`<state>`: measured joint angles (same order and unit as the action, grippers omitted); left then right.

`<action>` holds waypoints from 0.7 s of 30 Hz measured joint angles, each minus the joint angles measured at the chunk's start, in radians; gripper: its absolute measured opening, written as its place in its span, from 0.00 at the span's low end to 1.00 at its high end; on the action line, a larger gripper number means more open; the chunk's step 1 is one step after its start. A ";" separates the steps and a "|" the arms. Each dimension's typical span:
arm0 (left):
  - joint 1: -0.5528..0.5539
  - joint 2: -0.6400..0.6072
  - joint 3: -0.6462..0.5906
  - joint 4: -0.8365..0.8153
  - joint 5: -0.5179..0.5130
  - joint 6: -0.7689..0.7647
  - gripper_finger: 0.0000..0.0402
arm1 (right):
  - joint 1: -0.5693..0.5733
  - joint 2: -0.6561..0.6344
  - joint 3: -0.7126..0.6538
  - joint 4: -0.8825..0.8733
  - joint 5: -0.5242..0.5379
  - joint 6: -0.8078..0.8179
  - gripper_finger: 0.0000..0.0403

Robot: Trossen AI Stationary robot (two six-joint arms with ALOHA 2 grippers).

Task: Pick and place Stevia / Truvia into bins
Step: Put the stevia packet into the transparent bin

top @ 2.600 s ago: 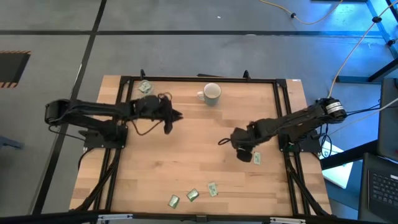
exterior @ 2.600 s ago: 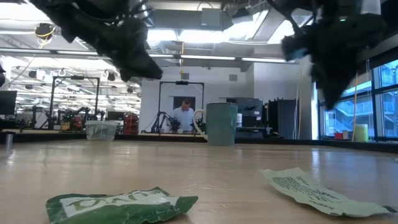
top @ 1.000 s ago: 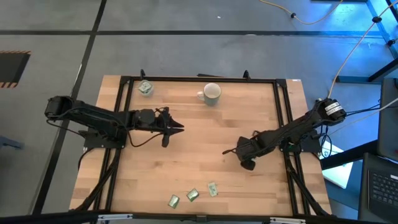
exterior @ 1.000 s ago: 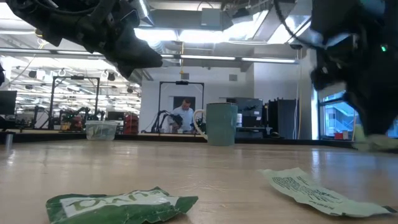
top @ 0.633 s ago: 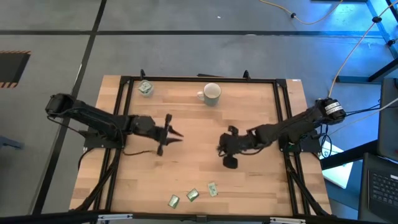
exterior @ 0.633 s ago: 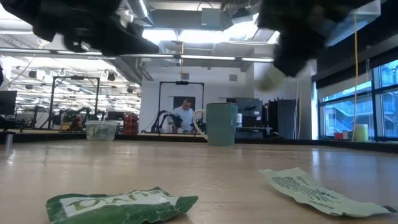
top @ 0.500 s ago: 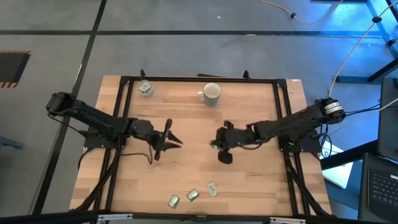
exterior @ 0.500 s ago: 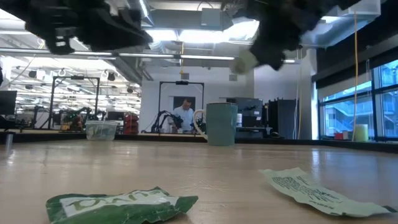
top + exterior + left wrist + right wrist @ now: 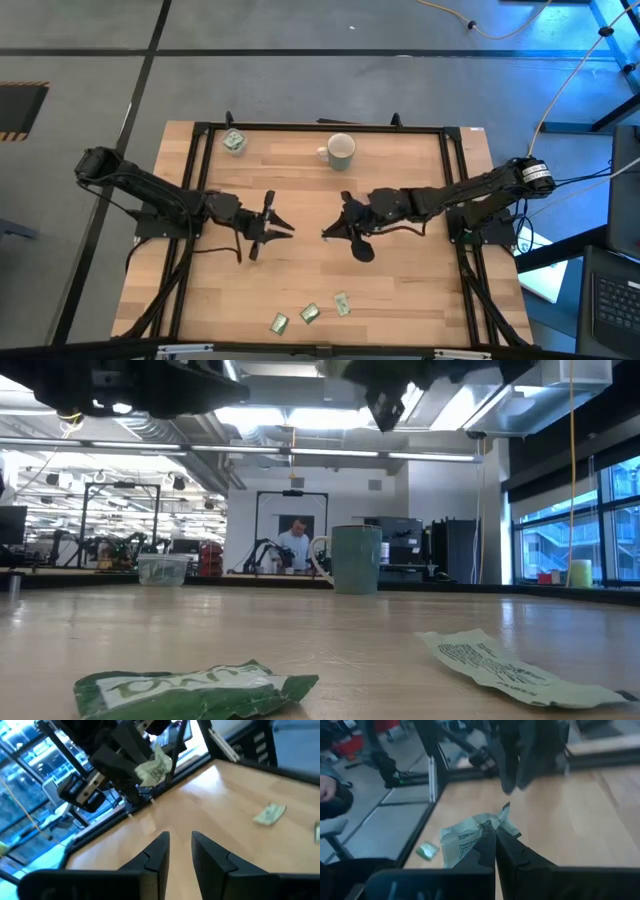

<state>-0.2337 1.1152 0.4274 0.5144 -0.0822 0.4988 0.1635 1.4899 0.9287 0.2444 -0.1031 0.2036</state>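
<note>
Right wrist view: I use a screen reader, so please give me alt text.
The right gripper, shut, pinches a crumpled green-and-white sachet above the wooden table. The left gripper points toward it from across the table.

The background looks blurred.

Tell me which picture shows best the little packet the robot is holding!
The right wrist view: the packet fills the middle, pinched in the right gripper. The left wrist view shows it farther off. From the high view it is hidden under the gripper, and the low view does not show it clearly.
</note>
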 joint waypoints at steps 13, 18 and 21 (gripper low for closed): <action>0.036 0.031 0.000 0.115 0.055 -0.122 0.19 | 0.001 0.098 0.000 0.270 -0.112 -0.060 0.01; 0.040 0.112 0.001 0.231 0.113 -0.121 0.19 | 0.000 0.137 0.001 0.351 -0.111 -0.081 0.01; 0.040 0.160 0.002 0.299 0.105 -0.121 0.19 | 0.000 0.151 0.001 0.363 -0.112 -0.081 0.01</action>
<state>-0.1936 1.2754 0.4292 0.8132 0.0230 0.3775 0.1635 1.6411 0.9295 0.6078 -0.2146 0.1229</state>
